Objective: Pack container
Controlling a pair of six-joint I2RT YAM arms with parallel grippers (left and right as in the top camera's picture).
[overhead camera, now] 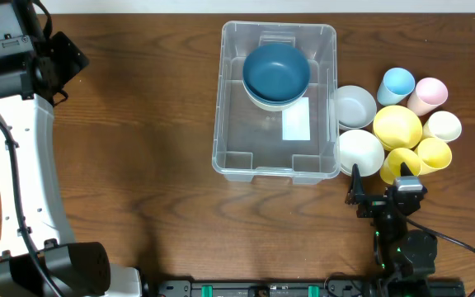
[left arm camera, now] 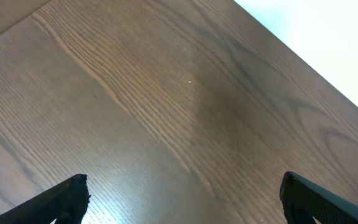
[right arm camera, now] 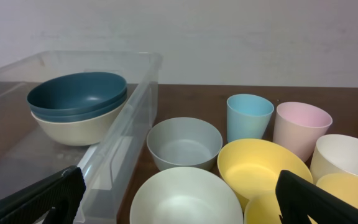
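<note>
The clear container (overhead camera: pixel 242 144) stands at the table's middle, with a white label (overhead camera: pixel 296 124) on its bottom. A dark blue bowl (overhead camera: pixel 276 70) nested in a cream bowl (right arm camera: pixel 73 132) sits in its far end. The container's wall also shows in the right wrist view (right arm camera: pixel 135 93). My right gripper (right arm camera: pixel 179 193) is open and empty at the front right. It is just in front of a white bowl (right arm camera: pixel 185 196) that stands just right of the container. My left gripper (left arm camera: pixel 184 186) is open and empty over bare wood at the far left (overhead camera: pixel 66 59).
Right of the container stand a grey bowl (overhead camera: pixel 355 106), the white bowl (overhead camera: pixel 359 151), a yellow bowl (overhead camera: pixel 397 125), two small yellow cups (overhead camera: pixel 434 153), a white cup (overhead camera: pixel 443 126), a blue cup (overhead camera: pixel 397 83) and a pink cup (overhead camera: pixel 429 93). They stand close together.
</note>
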